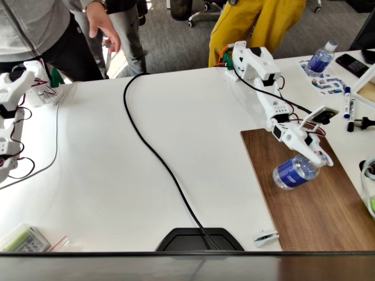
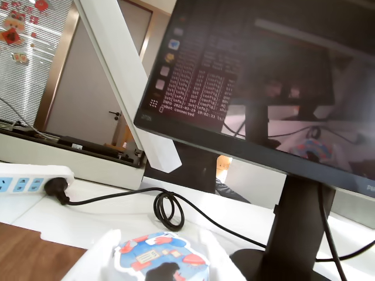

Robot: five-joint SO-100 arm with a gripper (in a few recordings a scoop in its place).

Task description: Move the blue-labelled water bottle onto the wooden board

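one white arm reaches from the far edge of the white bench (image 1: 176, 146) in the fixed view, stretched down to the right over the wooden board (image 1: 316, 205). its fingers (image 1: 313, 157) are closed around the cap end of the blue-labelled water bottle (image 1: 295, 171), which is tilted, its base pointing lower left, over the upper part of the board; whether the base touches the wood i cannot tell. the board lies at the right side of the bench, running to the near edge. a black cable (image 1: 158, 158) snakes across the middle of the bench to a dark base at the near edge. a second bottle with a white cap (image 1: 321, 58) stands at the far right corner, with markers (image 1: 347, 102) just beside it. people stand behind the bench, one in yellow trousers (image 1: 258, 26).

in the wrist view, the bottle's cap (image 2: 159, 257) with its pinkish-blue print sits at the bottom centre, pressed between white fingers (image 2: 96, 257) on both sides. a strip of the board (image 2: 29, 257) shows at the lower left. behind stand a monitor on a black stand (image 2: 293, 222), a coiled black cable (image 2: 169, 209) and a white power strip (image 2: 29, 178) on the bench.
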